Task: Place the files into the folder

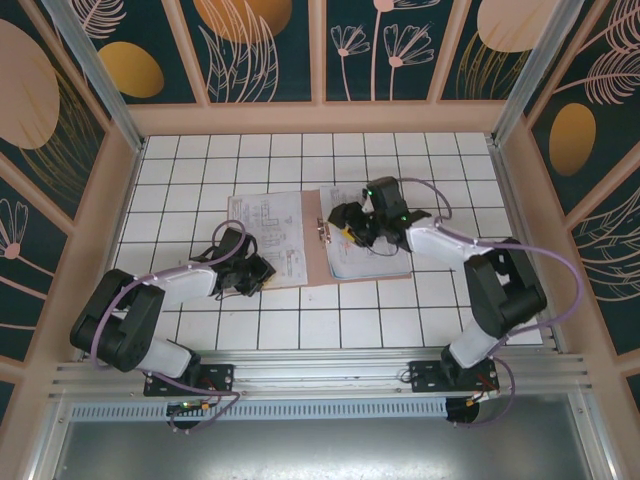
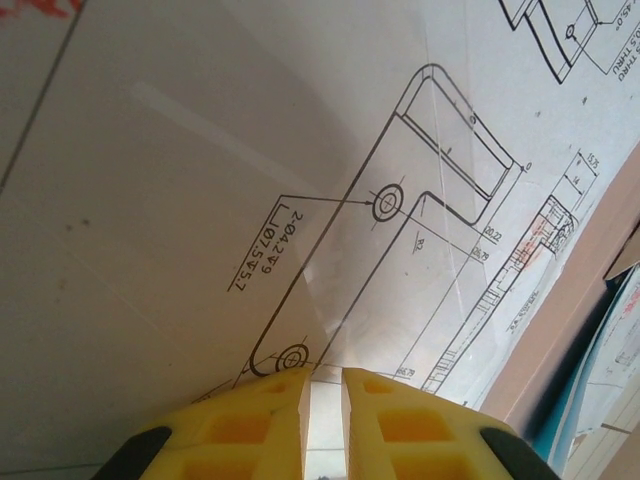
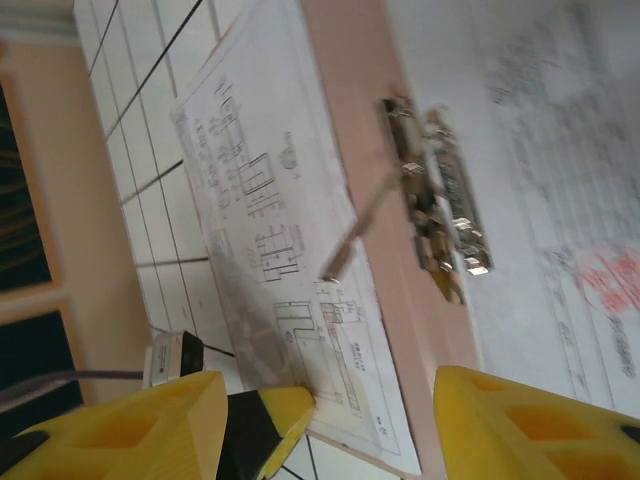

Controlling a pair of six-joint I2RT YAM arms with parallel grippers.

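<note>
My left arm lies low across the table's near-left part, its forearm stretched toward the centre. My left pincer sits at the near-left corner of the white sheet. From the left wrist, its yellow fingers are pressed almost together. Only a thin slit is left between them, and the sheet's edge runs into it, so I take the sheet to be pinched there.

My right arm rises from its base, bends sharply at the elbow near the right wall, and reaches back in over the middle of the table. My right pincer hangs just above the folder, spread wide with nothing between its fingers.

The folder lies open and flat at mid-table, with a metal clip on its bare pinkish strip. The white sheet, printed with drawings, lies to the left of that strip, its right edge over the card. To the right of the strip, another printed page rests on the folder. From the left wrist, the teal-blue sheet peeks out beneath that page.
</note>
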